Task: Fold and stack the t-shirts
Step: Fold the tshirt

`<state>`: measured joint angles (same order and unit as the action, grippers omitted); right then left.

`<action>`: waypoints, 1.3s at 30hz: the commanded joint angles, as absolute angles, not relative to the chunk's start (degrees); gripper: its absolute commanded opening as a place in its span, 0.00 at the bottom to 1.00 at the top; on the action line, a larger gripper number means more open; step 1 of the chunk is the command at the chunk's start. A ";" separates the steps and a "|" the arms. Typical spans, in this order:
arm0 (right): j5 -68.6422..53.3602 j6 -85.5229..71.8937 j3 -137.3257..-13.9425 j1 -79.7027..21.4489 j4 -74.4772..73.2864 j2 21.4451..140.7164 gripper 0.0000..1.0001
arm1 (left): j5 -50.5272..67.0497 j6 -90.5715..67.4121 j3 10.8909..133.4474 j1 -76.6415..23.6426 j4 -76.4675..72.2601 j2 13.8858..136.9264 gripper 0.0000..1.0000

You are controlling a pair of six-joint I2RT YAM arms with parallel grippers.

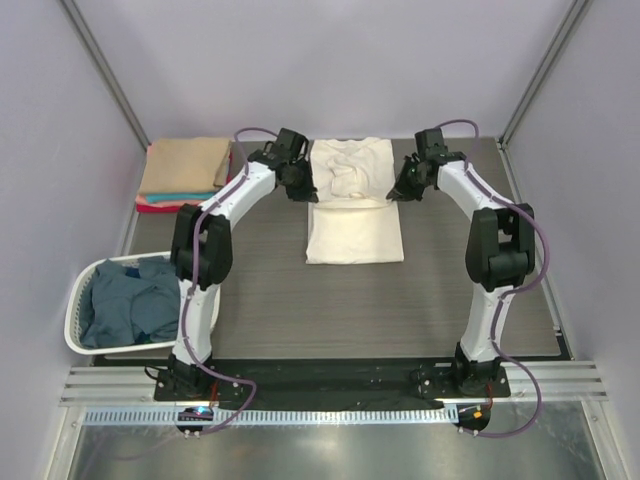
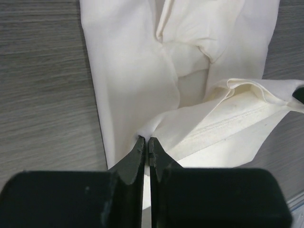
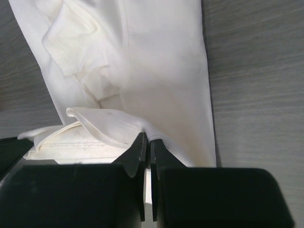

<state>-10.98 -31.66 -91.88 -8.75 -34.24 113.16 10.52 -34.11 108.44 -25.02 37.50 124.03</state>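
The large cream-white t-shirt (image 1: 352,215) lies lengthwise in the middle of the table, narrowed into a strip. My left gripper (image 1: 299,186) is shut on its left edge, and the pinched cloth shows in the left wrist view (image 2: 147,138). My right gripper (image 1: 397,190) is shut on its right edge, seen in the right wrist view (image 3: 147,137). Both hold a lifted fold of the cream-white t-shirt (image 2: 228,118) above the flat part (image 3: 161,71). A stack of folded shirts, tan (image 1: 185,163) over teal (image 1: 180,197) and red (image 1: 170,207), sits at the far left.
A white slatted laundry basket (image 1: 78,300) at the near left holds dusty-blue shirts (image 1: 125,305). The dark wood-grain table (image 1: 300,300) ends at metal rails along the near edge. Purple walls close in the back and sides.
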 commanded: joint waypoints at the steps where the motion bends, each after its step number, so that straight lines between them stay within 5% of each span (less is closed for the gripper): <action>1: -15.19 -30.85 -98.24 -6.33 -32.43 117.06 0.07 | 12.57 -32.34 114.16 -23.73 40.77 127.78 0.08; 2: -16.16 -30.76 -99.31 -5.46 -32.43 118.03 0.32 | 12.92 -32.26 118.69 -22.95 41.83 129.27 0.11; 4: -17.92 -29.71 -105.25 -4.84 -33.13 121.54 0.66 | 13.36 -32.52 125.47 -21.80 48.05 134.89 0.16; 5: -18.54 -29.45 -107.73 -4.49 -34.18 122.60 0.80 | 13.36 -32.69 133.08 -21.36 50.51 136.39 0.31; 7: -18.72 -28.66 -114.39 -3.43 -38.29 123.75 0.83 | 13.18 -32.87 141.37 -20.22 55.53 138.59 0.47; 11: -16.70 -26.63 -112.60 -3.25 -39.55 117.61 0.84 | 10.47 -32.08 135.03 -20.04 53.72 130.10 0.58; 25: -21.96 -24.25 -65.93 -5.10 -28.39 95.01 0.84 | 16.96 -38.14 80.01 -26.90 25.76 103.19 0.59; 39: -25.93 -28.83 -51.51 -5.10 -16.88 95.54 0.79 | 15.73 -40.25 64.25 -29.71 19.07 100.55 0.59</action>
<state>-25.96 -28.56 -53.08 -5.10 -21.28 96.23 15.62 -39.31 65.52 -29.63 23.29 103.09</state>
